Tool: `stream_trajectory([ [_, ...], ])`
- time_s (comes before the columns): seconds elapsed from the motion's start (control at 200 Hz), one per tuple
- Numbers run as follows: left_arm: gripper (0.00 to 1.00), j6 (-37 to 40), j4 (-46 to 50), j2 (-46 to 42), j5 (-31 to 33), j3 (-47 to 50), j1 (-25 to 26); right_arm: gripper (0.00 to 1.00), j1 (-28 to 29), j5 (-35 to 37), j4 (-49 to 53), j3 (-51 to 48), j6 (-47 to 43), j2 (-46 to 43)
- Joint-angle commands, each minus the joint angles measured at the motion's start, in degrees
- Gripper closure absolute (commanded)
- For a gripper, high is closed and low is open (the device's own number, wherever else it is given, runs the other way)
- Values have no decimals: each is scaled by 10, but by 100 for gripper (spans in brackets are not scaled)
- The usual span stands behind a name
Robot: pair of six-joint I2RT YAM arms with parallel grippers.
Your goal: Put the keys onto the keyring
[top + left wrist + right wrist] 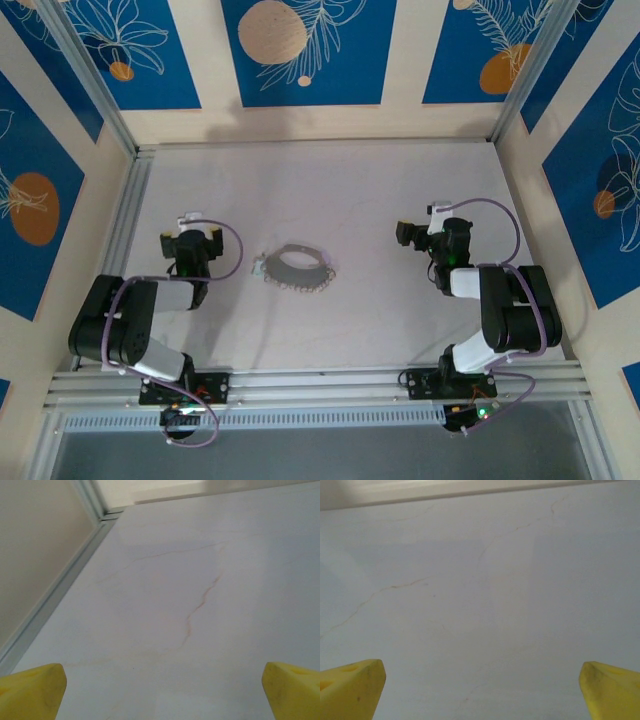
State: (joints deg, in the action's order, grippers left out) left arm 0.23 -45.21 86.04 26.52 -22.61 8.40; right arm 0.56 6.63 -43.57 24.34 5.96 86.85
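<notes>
Left gripper (162, 690): fingers spread wide, nothing between them, over bare table (380, 190). Keyring (298, 249): flat on the table between the two arms, well apart from both; an oval loop, long axis running left to right, right end tilted slightly nearer. Keys (300, 286): small pale pieces beaded along its near side, so threading looks largely done; any loose key is too small to tell. Right gripper (482, 690): fingers likewise wide, empty.
</notes>
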Motion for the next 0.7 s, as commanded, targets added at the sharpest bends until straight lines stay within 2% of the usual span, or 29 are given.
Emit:
stream_trajectory([
  [0.0, 0, 7, 6, 13, -91, -29, -17, 1, 9, 32, -41, -12, -2, 5],
  [0.075, 0, 4, -6, 11, -116, -21, -25, 1, 14, 44, -45, -14, -3, 6],
  [0.215, 0, 12, -30, 13, -124, -8, -24, 1, 4, 29, -40, -11, 4, 5],
  [0.315, 0, 18, -133, 47, -111, 24, -20, 1, 5, 30, -38, -11, 2, 4],
  [0.365, 0, 8, -77, 29, -115, 15, -22, 1, 4, 28, -38, -11, 3, 4],
  [0.42, 0, 13, -109, 40, -113, 19, -22, 1, 4, 27, -36, -10, 3, 4],
  [0.695, 0, 12, -105, 38, -115, 19, -22, 1, 0, 19, -31, -7, 5, 4],
])
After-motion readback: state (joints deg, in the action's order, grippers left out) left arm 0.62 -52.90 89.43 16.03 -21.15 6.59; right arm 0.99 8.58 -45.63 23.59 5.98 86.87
